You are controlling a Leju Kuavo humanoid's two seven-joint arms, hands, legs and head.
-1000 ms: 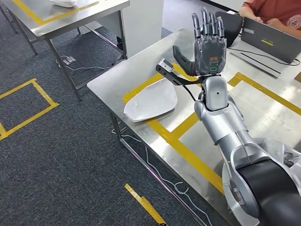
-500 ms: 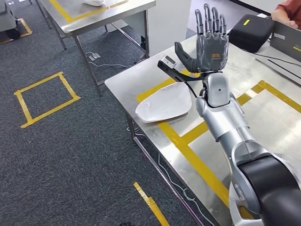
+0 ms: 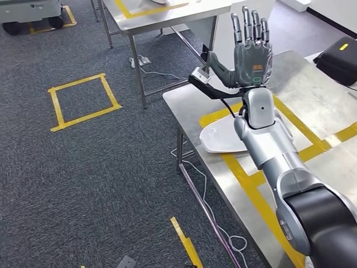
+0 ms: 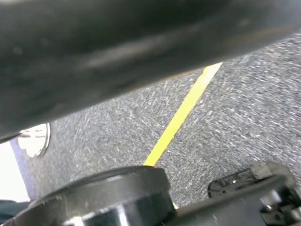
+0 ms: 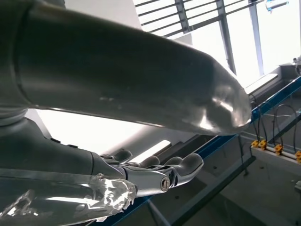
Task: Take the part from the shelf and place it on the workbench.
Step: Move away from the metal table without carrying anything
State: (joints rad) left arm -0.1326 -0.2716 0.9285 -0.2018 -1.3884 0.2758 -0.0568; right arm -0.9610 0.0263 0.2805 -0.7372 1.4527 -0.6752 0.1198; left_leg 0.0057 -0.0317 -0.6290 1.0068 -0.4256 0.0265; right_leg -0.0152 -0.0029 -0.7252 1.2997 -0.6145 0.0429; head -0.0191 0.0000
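A white curved part (image 3: 220, 139) lies on the steel workbench (image 3: 294, 89), near its front left corner and across a yellow tape line. My right arm reaches up over the bench, partly covering the part's right end. My right hand (image 3: 251, 56) is raised above it, palm away from me, fingers straight and spread, holding nothing. In the right wrist view the same hand (image 5: 156, 174) stretches out towards the ceiling and windows, its fingers extended.
A black case (image 3: 340, 60) sits at the bench's far right. A second steel table (image 3: 168, 14) stands behind, with cables on the carpet under it. A yellow tape square (image 3: 84, 97) marks the floor to the left. More cable (image 3: 202, 187) trails below the workbench edge.
The whole picture has shifted to the right, so the camera has turned left; the person and laptop have left the frame. My right hand stays raised and spread, and the part lies where it was.
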